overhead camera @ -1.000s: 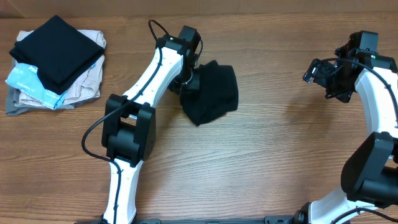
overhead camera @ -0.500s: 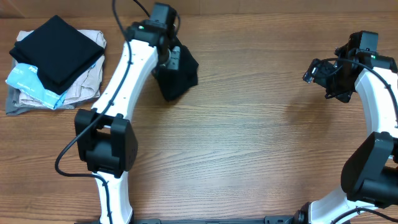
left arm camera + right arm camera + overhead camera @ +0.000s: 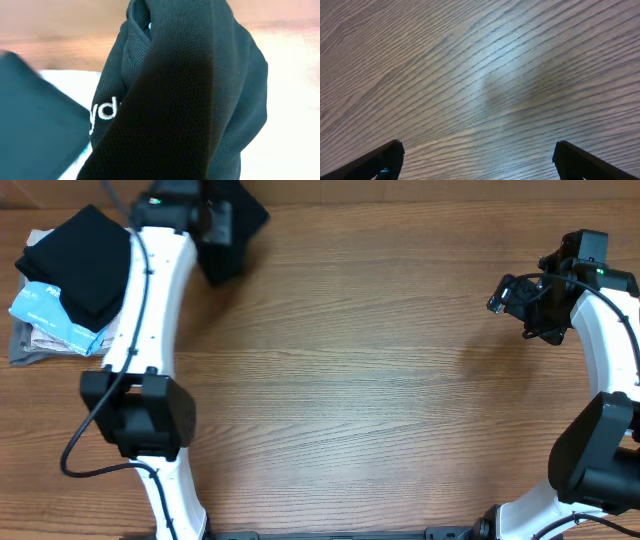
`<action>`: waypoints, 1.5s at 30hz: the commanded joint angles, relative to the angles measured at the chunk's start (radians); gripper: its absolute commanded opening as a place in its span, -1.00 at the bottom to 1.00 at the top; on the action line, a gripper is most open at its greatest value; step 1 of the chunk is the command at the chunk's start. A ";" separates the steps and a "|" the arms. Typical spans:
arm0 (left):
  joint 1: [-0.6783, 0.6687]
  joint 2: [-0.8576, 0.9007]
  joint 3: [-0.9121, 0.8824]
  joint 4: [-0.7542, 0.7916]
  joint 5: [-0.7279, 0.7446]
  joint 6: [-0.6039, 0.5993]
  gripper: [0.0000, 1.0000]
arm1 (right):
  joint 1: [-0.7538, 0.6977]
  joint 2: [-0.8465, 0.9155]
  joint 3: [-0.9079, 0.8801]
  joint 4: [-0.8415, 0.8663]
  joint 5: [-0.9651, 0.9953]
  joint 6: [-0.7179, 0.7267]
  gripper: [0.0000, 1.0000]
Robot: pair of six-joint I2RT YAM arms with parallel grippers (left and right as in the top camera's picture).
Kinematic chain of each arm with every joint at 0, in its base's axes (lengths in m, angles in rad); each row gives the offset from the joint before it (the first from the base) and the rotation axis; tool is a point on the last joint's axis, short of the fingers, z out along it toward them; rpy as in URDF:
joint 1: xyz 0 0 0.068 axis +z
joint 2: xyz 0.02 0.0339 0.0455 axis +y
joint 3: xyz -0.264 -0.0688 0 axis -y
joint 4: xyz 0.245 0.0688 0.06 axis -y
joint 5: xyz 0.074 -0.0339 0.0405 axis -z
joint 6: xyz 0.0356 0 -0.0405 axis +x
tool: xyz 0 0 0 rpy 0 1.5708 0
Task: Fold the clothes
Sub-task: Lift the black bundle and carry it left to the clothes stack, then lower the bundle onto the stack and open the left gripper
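The left gripper (image 3: 212, 218), clamped on the bundled black soft-fabric shirt (image 3: 232, 235), has carried it from the middle of the wooden surface (image 3: 380, 400) to its far edge, beside the far-left corner's pile of folded garments (image 3: 55, 305), where it should lower squarely before releasing; the right gripper (image 3: 515, 298) idles, jaws apart.

The wooden counter (image 3: 380, 380) is brown, with grain running along its length. At its far left corner sits one pile of folded clothes. A grey piece (image 3: 18, 352) lies lowest, against the wood, with a beige one (image 3: 45, 337) on it. Above those come a light-blue one (image 3: 40, 302) and a folded black garment (image 3: 85, 265) on top.
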State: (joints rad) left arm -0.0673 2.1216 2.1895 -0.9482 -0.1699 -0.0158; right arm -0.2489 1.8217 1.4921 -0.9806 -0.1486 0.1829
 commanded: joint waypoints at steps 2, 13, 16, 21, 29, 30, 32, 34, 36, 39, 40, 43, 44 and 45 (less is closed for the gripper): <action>0.082 -0.055 0.047 0.054 -0.027 0.047 -0.92 | -0.002 -0.023 0.013 0.005 0.008 0.003 1.00; 0.288 -0.056 0.047 0.017 -0.020 0.038 -0.92 | -0.002 -0.023 0.013 0.005 0.008 0.003 1.00; 0.323 -0.056 0.047 -0.008 -0.012 0.038 -0.92 | -0.002 -0.023 0.013 0.005 0.008 0.003 1.00; 0.366 -0.055 0.043 -0.061 -0.013 0.034 -0.92 | -0.002 -0.023 0.013 0.005 0.008 0.003 1.00; 0.457 -0.055 0.004 -0.066 -0.014 -0.034 -0.85 | -0.002 -0.023 0.013 0.005 0.008 0.003 1.00; 0.468 -0.054 -0.001 -0.066 -0.014 -0.039 -0.64 | -0.002 -0.023 0.013 0.005 0.008 0.003 1.00; 0.489 -0.053 -0.010 -0.067 -0.013 -0.046 -0.13 | -0.002 -0.023 0.013 0.005 0.008 0.003 1.00; 0.508 -0.053 -0.011 -0.069 -0.013 -0.053 0.56 | -0.002 -0.023 0.013 0.005 0.008 0.003 1.00; 0.523 -0.053 -0.010 -0.069 -0.013 -0.053 0.96 | -0.002 -0.023 0.013 0.005 0.008 0.003 1.00; 0.539 -0.056 -0.004 -0.066 -0.010 -0.077 0.99 | -0.002 -0.023 0.013 0.005 0.008 0.003 1.00; 0.543 -0.058 0.006 -0.072 0.010 -0.086 0.95 | -0.002 -0.023 0.013 0.005 0.008 0.003 1.00; 0.548 -0.062 0.043 -0.097 0.192 -0.085 0.75 | -0.002 -0.023 0.013 0.005 0.008 0.003 1.00; 0.549 -0.063 0.050 -0.103 0.259 -0.085 0.54 | -0.002 -0.023 0.013 0.005 0.008 0.003 1.00; 0.549 -0.063 0.052 -0.108 0.339 -0.085 0.24 | -0.002 -0.023 0.013 0.005 0.008 0.003 1.00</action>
State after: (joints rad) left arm 0.4835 2.1067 2.1990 -1.0504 -0.0483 -0.0891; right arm -0.2489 1.8217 1.4921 -0.9798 -0.1486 0.1829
